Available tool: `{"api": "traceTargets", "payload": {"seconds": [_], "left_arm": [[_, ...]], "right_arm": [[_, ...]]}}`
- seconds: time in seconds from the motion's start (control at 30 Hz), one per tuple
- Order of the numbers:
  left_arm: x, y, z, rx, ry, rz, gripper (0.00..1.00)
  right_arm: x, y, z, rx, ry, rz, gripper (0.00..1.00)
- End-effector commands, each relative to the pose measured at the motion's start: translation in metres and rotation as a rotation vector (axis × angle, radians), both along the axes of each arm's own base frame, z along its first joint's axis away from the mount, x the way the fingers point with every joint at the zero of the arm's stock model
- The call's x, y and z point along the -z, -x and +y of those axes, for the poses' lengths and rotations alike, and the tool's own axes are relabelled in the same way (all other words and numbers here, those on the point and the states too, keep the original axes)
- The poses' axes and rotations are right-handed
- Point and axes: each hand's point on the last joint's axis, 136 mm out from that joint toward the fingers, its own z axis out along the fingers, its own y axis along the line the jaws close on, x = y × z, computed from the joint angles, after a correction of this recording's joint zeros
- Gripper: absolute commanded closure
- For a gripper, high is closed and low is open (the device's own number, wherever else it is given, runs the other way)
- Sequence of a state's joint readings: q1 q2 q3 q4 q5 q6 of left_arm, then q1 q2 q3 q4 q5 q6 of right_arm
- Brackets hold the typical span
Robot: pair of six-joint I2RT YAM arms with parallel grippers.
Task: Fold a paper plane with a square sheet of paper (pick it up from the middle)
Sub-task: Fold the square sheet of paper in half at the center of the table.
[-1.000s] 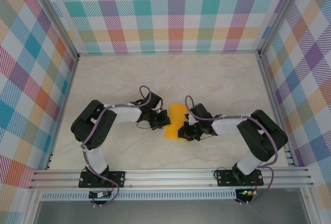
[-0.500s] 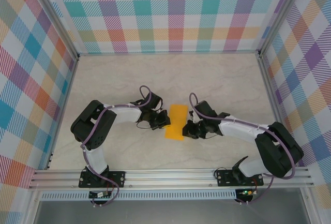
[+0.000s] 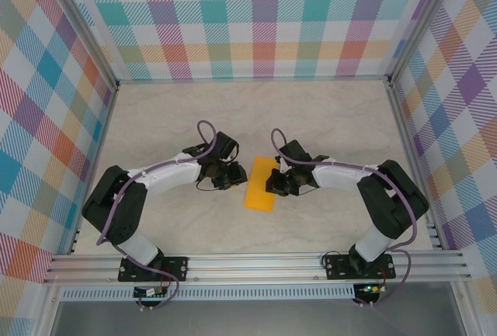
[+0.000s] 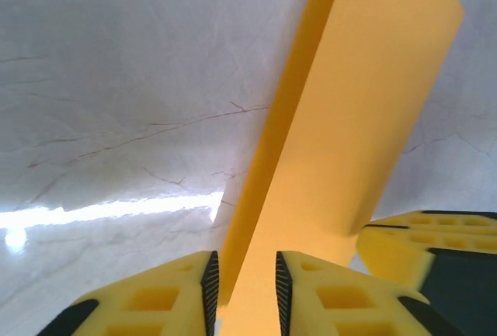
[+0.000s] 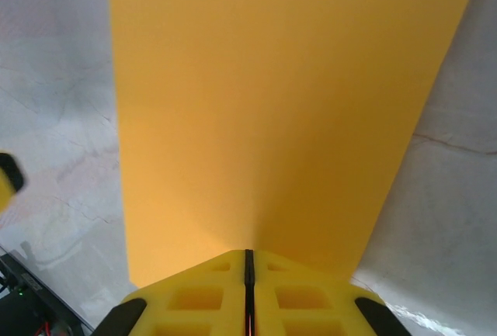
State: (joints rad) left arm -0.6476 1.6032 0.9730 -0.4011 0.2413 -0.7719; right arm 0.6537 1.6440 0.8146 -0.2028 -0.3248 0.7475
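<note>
Two arms reach inward over the marble-patterned table (image 3: 334, 119) in the top external view, and between their tips lies the square sheet of paper (image 3: 258, 188). From here it reads as a narrow orange-yellow oblong, folded, near the middle of the table and a little toward the near side. We see the left gripper (image 3: 238, 174) at the sheet's left edge and the right gripper (image 3: 272, 184) at its right edge, both touching or just beside it. From this height we cannot judge how their jaws stand. Plaid walls (image 3: 264, 18) surround the table, and an aluminium rail (image 3: 256, 266) runs along the near edge, where the arm bases are bolted.

From the left wrist we look along the sheet (image 4: 365, 119). It rises away from the camera as a long band, with a darker flank on the left and a brighter face on the right meeting at a crease. The left gripper (image 4: 247, 285) has its yellow fingers (image 4: 155, 301) a little apart. The paper's near end sits in the gap, and we judge the jaws parted rather than pinching. At the lower right, one of the right gripper's yellow fingers (image 4: 404, 243) meets the sheet's edge. Pale veined table (image 4: 116, 80) lies behind.

From the right wrist the sheet (image 5: 279, 103) fills most of the frame as a flat, unmarked orange-yellow face. The right gripper (image 5: 248, 274) is closed, with only a thin seam between its pads, and the paper's near edge lies behind its fingers. Table (image 5: 454, 196) shows on either side.
</note>
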Motion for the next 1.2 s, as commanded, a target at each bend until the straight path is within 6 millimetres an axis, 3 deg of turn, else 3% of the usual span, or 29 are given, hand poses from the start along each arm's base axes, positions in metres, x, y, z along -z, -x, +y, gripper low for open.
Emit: {"api": "traceTargets", "payload": {"seconds": [0.0, 0.2, 0.43, 0.53, 0.63, 0.77, 0.9, 1.07, 1.17], "left_arm": [[0.002, 0.006, 0.02, -0.052, -0.073, 0.004, 0.68], [-0.004, 0.011, 0.031, -0.106, -0.05, -0.018, 0.63], [-0.005, 0.018, 0.027, -0.116, 0.02, -0.017, 0.62], [-0.006, 0.019, 0.014, -0.098, 0.096, -0.008, 0.65], [-0.009, 0.019, -0.003, -0.077, 0.19, -0.015, 0.73], [-0.008, 0.021, -0.017, -0.066, 0.248, -0.023, 0.82], [0.0, 0.022, -0.028, -0.062, 0.281, -0.004, 0.9], [0.009, 0.026, -0.042, -0.04, 0.296, 0.02, 0.94], [0.014, 0.027, -0.049, -0.027, 0.298, 0.037, 0.96]], "right_arm": [[0.004, 0.002, 0.014, -0.019, -0.006, 0.029, 0.91], [0.023, 0.007, 0.033, -0.03, 0.019, 0.053, 0.91], [0.033, -0.018, 0.044, 0.09, 0.039, 0.048, 0.91], [0.022, -0.031, 0.055, 0.097, 0.007, 0.016, 0.91], [-0.006, -0.039, 0.064, 0.058, -0.047, -0.058, 0.91], [-0.026, -0.037, 0.059, -0.02, -0.128, -0.161, 0.9], [-0.015, -0.031, 0.037, -0.035, -0.127, -0.149, 0.92], [-0.021, -0.03, 0.033, -0.067, -0.17, -0.16, 0.92], [-0.014, -0.03, 0.033, -0.071, -0.168, -0.124, 0.93]]}}
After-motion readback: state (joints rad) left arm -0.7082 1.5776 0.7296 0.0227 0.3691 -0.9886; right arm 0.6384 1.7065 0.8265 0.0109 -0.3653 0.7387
